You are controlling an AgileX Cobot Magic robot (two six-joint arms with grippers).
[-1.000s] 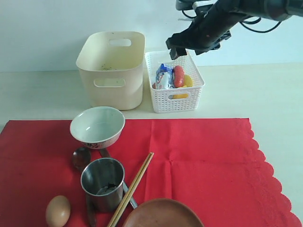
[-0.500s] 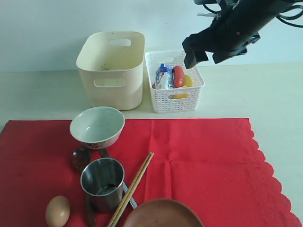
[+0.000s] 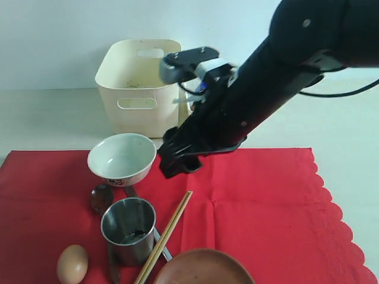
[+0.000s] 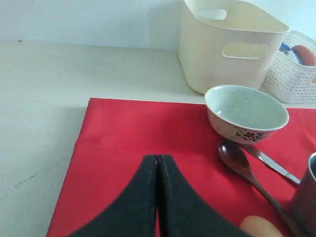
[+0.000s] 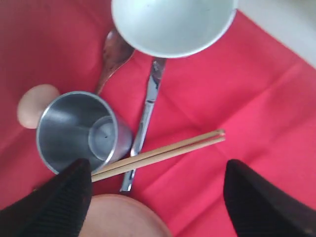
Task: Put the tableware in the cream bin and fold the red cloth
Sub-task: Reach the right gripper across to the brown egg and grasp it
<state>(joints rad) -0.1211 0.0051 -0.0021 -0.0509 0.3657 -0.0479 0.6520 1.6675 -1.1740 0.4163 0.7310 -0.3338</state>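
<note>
My right gripper (image 5: 159, 170) hangs open above the red cloth (image 3: 254, 201), its fingers either side of the wooden chopsticks (image 5: 158, 153) and not touching them. Its arm (image 3: 249, 100) reaches in from the upper right. Below it lie the steel cup (image 3: 128, 228), the metal knife (image 5: 148, 116), the dark wooden spoon (image 3: 100, 198), the white bowl (image 3: 121, 157) and the brown plate (image 3: 204, 269). The cream bin (image 3: 139, 83) stands behind the cloth. My left gripper (image 4: 158, 159) is shut and empty, raised at the cloth's front left, short of the bowl (image 4: 246, 113).
An egg (image 3: 72, 263) lies on the cloth beside the cup. The white lattice basket (image 4: 296, 69) with food stands next to the cream bin, mostly hidden by my right arm in the exterior view. Bare tabletop (image 4: 44, 98) surrounds the cloth.
My right arm has swung across from above the white basket to the middle of the cloth, over the chopsticks. The tableware has not moved.
</note>
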